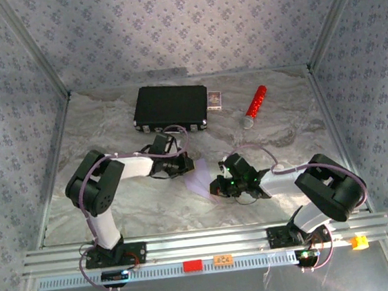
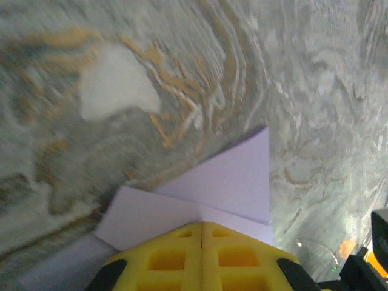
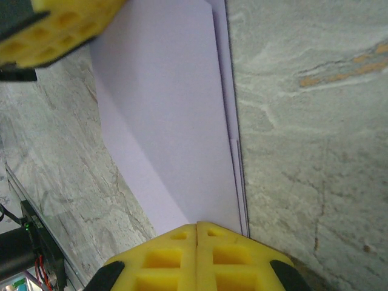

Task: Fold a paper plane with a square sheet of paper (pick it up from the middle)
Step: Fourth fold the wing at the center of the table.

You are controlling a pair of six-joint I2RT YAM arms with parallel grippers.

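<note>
- top external view: the lilac paper [image 1: 201, 181] lies on the marbled table [image 1: 109, 126], in the near middle between the two arms, partly folded.
- left gripper [image 1: 186, 168] is at the paper's far-left edge; right gripper [image 1: 217, 190] is at its near-right edge.
- black case [image 1: 170, 107], small card box [image 1: 214, 99] and red-and-silver cylinder [image 1: 255, 104] sit along the far side, well apart from the paper.
- left wrist view: the yellow fingers [image 2: 170, 260] are pressed together with no gap, tips on the paper; a pointed flap rises just beyond them.
- right wrist view: the yellow fingers [image 3: 163, 260] are likewise closed tight, tips at the end of a long crease with stacked layers along the right edge.
- for both grippers, cannot tell whether paper is pinched between the fingers or merely pressed down.
</note>
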